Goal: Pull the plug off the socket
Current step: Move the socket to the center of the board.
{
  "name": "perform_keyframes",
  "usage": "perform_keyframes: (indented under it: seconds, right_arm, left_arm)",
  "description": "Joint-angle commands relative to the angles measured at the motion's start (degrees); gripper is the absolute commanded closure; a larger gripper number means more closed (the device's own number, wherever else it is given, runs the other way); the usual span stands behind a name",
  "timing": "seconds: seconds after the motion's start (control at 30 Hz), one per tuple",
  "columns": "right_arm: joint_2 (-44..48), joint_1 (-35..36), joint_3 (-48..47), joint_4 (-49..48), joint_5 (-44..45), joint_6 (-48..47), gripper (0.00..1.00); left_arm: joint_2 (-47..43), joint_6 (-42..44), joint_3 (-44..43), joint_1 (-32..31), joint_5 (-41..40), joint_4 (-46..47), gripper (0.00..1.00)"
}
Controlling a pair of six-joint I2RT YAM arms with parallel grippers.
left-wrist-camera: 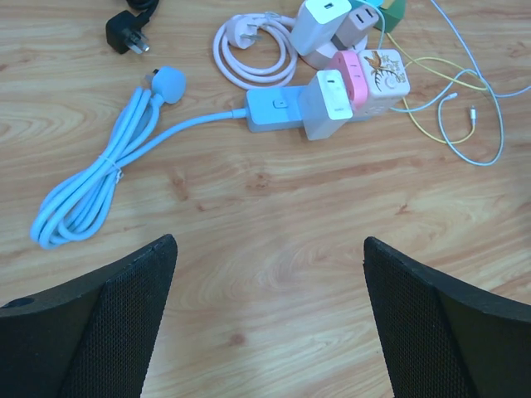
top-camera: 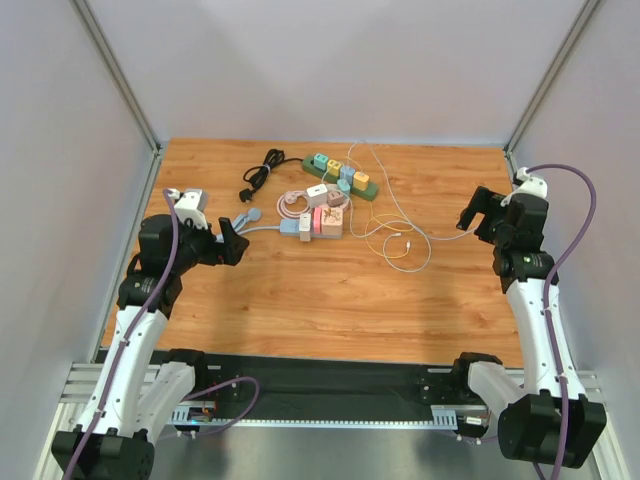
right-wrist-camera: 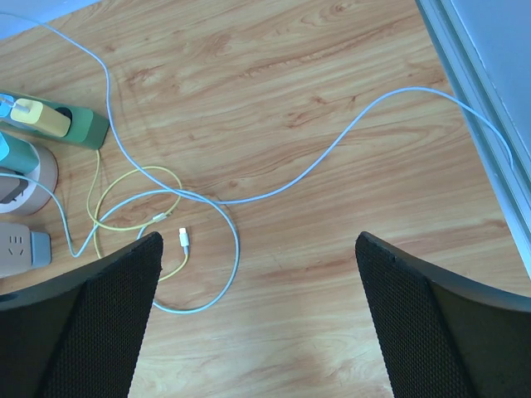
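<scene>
At centre of table point(top-camera: 330, 300), amid loose cables point(right-wrist-camera: 183, 239): white plug point(left-wrist-camera: 330, 104) seated in blue socket point(left-wrist-camera: 270, 110). Well away, left jaws and right jaws wide apart, empty. Approach not yet begun; next, probably reach in, straddle plug, pin socket.

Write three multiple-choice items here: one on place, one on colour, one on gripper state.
1. From the left wrist, the bundled light-blue cord lies where relative to the blue power strip? A left B right C on top
2. The long power strip at the back is: A red B green C black
3. The left gripper is: A open, empty B shut on a plug C shut on a cable
Answers: 1 A, the bundle sits left of the strip; 2 B, its body is green; 3 A, jaws spread, nothing between.
</scene>
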State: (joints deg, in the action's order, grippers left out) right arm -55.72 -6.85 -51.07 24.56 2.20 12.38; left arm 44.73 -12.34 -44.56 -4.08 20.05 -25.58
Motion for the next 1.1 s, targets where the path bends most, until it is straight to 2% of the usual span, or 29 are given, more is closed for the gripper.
perform_keyframes:
  seconds: [0.0, 0.17, 0.33, 0.5, 0.63, 0.73, 0.9, 1.07]
  right_arm:
    - [1.0, -0.3, 0.4, -1.9, -1.3, 0.9, 0.00]
    - [0.8, -0.4, 0.3, -1.9, -1.3, 0.7, 0.00]
    - [2.2, -0.4, 1.3, -2.7, -8.6, -2.7, 0.00]
    - [4.1, -0.4, 3.1, -4.3, -23.3, -8.0, 0.00]
    - [4.6, -0.2, 4.0, -3.6, -36.6, -17.9, 0.00]
    - [4.7, 0.0, 4.9, -2.4, -42.2, -21.7, 0.00]
    - [4.5, 0.0, 4.7, -0.7, -41.9, -23.8, 0.00]
    - [4.0, 0.0, 4.4, 0.1, -41.1, -24.3, 0.00]
  left_arm:
    - [-0.6, -0.9, -0.9, 0.3, 2.3, 0.4, 0.00]
    - [-0.5, -1.5, -0.7, 0.3, 3.8, 1.1, 0.00]
    - [0.5, -2.9, -0.3, 0.2, 6.8, 2.7, 0.00]
    - [3.2, -5.9, -1.1, -0.8, 8.8, 2.7, 0.00]
    - [5.3, -8.0, -2.7, -3.9, 7.9, 1.9, 0.00]
    - [7.3, -9.3, -4.0, -8.2, 5.2, 1.6, 0.00]
    - [11.2, -10.9, -6.0, -13.3, -1.1, 1.3, 0.00]
    - [18.6, -11.3, -9.9, -21.6, -11.0, -0.4, 0.01]
